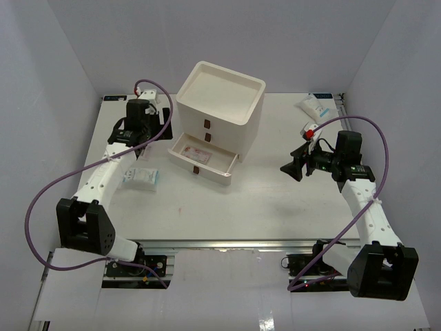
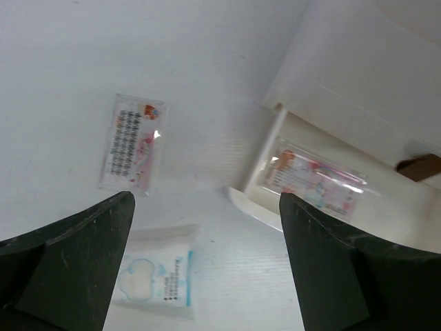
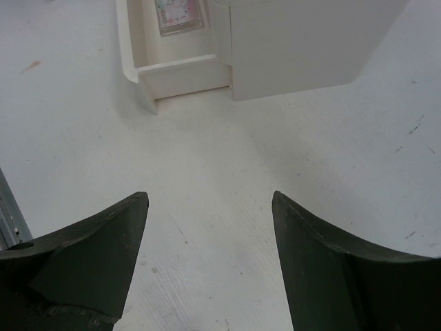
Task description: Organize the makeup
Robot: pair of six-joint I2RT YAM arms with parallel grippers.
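The bottom drawer [image 1: 207,164] of the cream three-drawer box [image 1: 220,96] is pulled open, with a pink-printed sachet [image 2: 313,181] lying flat in it; that sachet also shows in the right wrist view [image 3: 179,14]. On the table left of the drawer lie a second pink-printed sachet [image 2: 131,143] and a blue-printed sachet [image 2: 157,279], which also shows in the top view [image 1: 141,176]. My left gripper [image 2: 207,200] is open and empty above them [image 1: 131,138]. My right gripper [image 1: 291,169] is open and empty [image 3: 208,196], facing the box from the right.
A white packet [image 1: 313,107] lies at the back right. The small white piece with a red tip [image 1: 310,129] at my right wrist is part of the arm. The box has brown drawer handles [image 2: 420,165]. Purple cables loop from both arms.
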